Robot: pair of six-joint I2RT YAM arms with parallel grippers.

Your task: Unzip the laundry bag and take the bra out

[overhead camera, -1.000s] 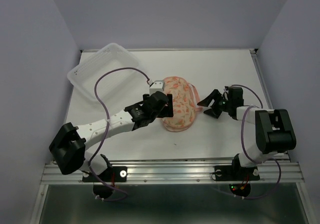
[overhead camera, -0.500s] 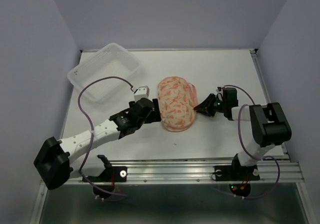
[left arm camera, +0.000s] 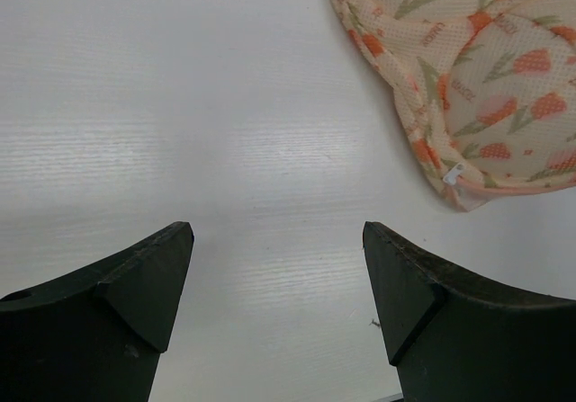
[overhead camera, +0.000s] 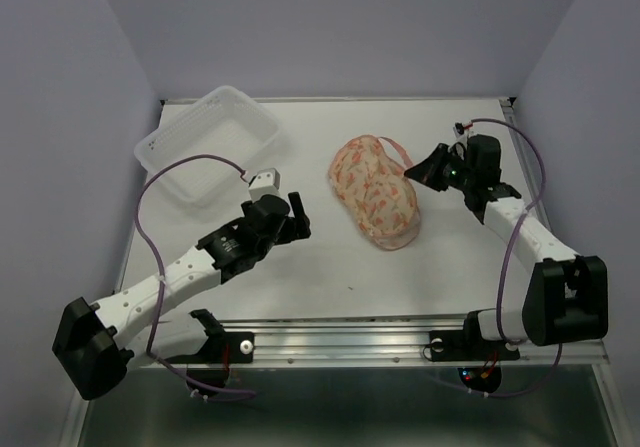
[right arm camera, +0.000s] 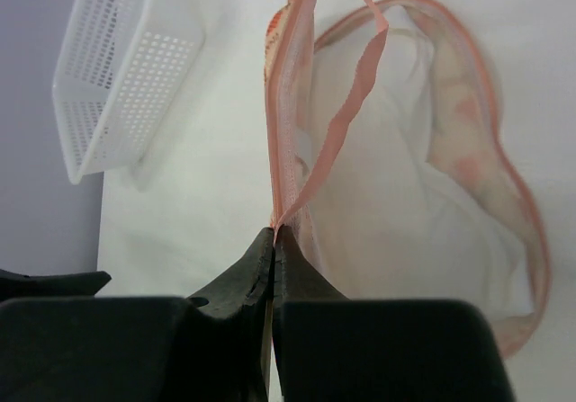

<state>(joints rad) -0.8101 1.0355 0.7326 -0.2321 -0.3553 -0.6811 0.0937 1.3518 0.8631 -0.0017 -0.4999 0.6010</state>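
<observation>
Both wrist views: right gripper [right arm camera: 273,236] pinched tight on laundry bag [right arm camera: 468,141] edging; left gripper [left arm camera: 277,233] wide apart, empty.

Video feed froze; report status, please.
Right gripper shut on pink edging of laundry bag, bag open. Left gripper open, apart from bag. Not in way: basket, far left.

A white tabletop [overhead camera: 400,287] fills the centre of the frame, boxed in by pale lavender walls [overhead camera: 330,27] at top, left and right. An aluminium rail [overhead camera: 340,339] runs along its lower edge. Lighting is even.
</observation>
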